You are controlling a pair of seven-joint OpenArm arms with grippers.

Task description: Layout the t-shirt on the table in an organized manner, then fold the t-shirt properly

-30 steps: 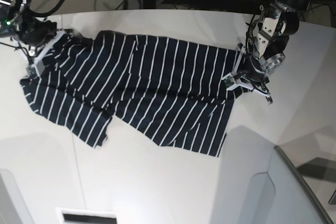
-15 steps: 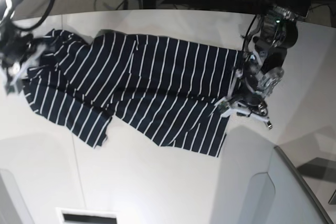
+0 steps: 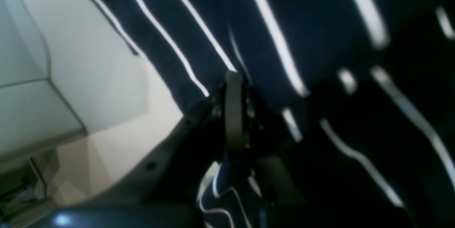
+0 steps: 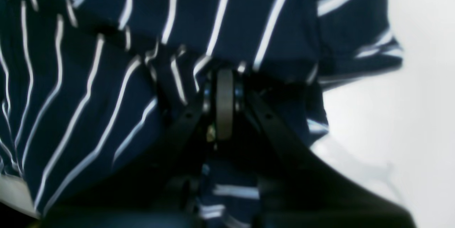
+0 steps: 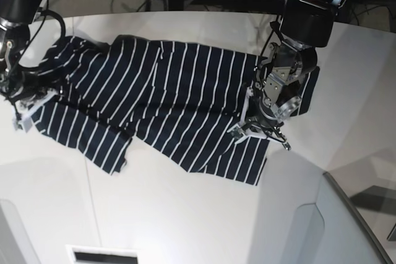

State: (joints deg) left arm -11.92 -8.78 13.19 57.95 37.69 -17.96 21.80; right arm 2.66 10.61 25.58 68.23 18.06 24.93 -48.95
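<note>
Both end effectors, left (image 5: 260, 129) and right (image 5: 25, 106), seem clenched on the rumpled, spread striped t-shirt (image 5: 167, 103).

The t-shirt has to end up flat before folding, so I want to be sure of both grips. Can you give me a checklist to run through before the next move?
1. Left gripper shut on the t-shirt: ok, cloth is bunched around the closed fingers in the left wrist view.
2. Right gripper shut on the t-shirt: ok, closed on a fold of cloth.
3. Shirt lying flat: not ok, it is rumpled and folded over near the left gripper.
4. Shirt wholly on the table: ok.
5. Sleeves spread out: cannot tell.
</note>
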